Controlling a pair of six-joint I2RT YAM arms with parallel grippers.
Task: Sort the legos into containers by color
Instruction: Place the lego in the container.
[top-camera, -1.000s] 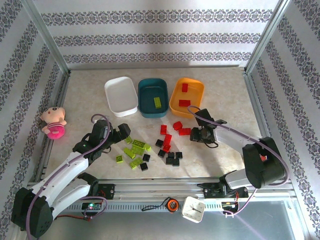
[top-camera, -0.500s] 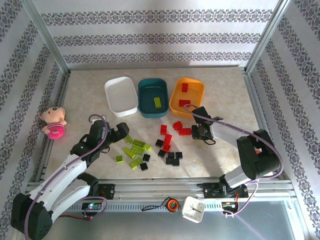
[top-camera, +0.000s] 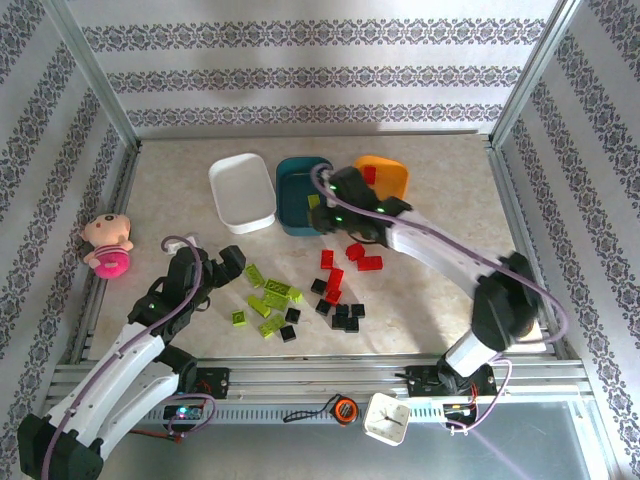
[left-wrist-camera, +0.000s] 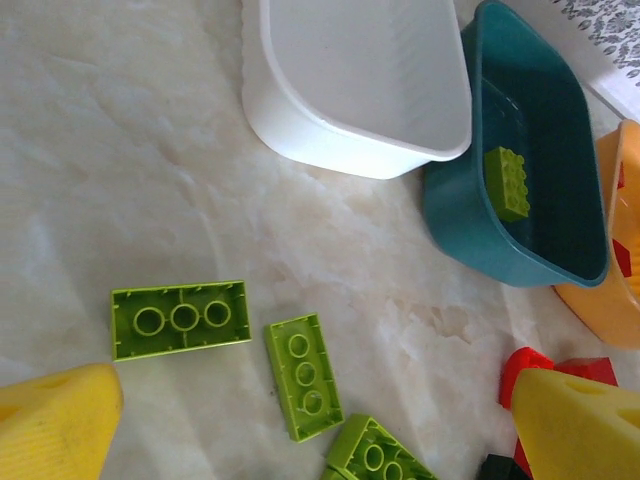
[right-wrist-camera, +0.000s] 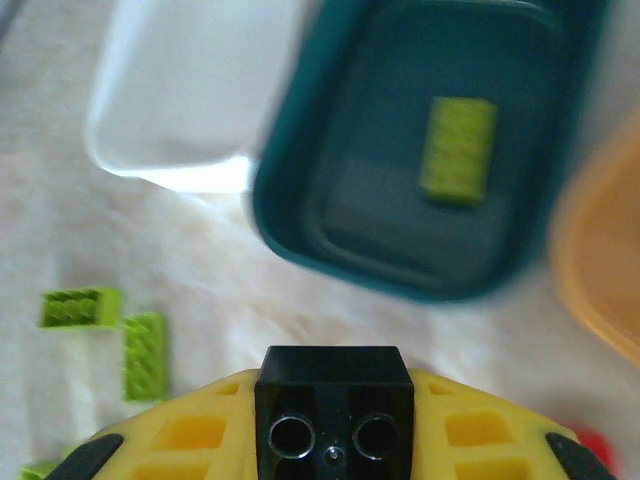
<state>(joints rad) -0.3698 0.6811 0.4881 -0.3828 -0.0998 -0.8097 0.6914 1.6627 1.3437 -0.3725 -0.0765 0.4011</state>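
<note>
My right gripper (top-camera: 329, 205) hovers over the near edge of the dark teal container (top-camera: 300, 200), shut on a black lego (right-wrist-camera: 333, 405) pinched between its yellow fingers (right-wrist-camera: 190, 435). One green lego (right-wrist-camera: 458, 150) lies in the teal container (right-wrist-camera: 430, 180). The white container (top-camera: 242, 192) holds nothing. The orange container (top-camera: 392, 172) holds a red lego (top-camera: 370, 175). My left gripper (top-camera: 238, 266) stands open over the green legos (left-wrist-camera: 305, 375), its jaws wide apart and touching none of them. Red legos (top-camera: 335, 270) and black legos (top-camera: 342, 316) lie mid-table.
A pink-and-cream doll (top-camera: 105, 245) lies at the left. Metal rails run along the table's sides and near edge. The three containers stand side by side at the back, the white one (left-wrist-camera: 350, 90) nearest my left gripper.
The right gripper shut on a black lego, then swung up and left from beside the red legos to the teal container. The left arm drew back slightly to the left.
</note>
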